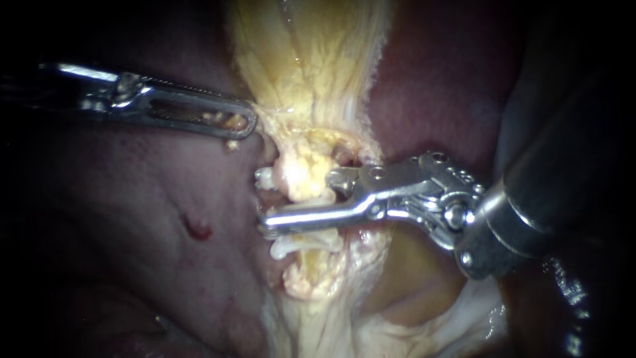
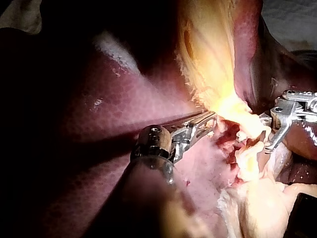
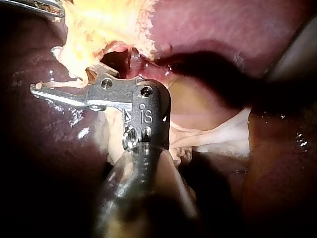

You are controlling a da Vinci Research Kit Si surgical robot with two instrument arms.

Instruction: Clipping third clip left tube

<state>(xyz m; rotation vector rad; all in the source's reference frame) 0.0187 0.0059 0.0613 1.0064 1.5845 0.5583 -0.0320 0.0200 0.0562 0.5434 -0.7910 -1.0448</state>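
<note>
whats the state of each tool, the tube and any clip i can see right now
left tool: jaws shut on the yellow tissue
right tool: jaws open, astride the tube
tube: uncut, lying between the right tool's jaws
white clip: closed on the tube, just outside the right tool's lower jaw

L instrument (image 1: 248, 122): silver, slotted | R instrument (image 1: 298, 202): silver, screws, dk shaft

Liver (image 1: 132, 278) w/ small red spot (image 1: 197, 230), poss. blood.
</note>
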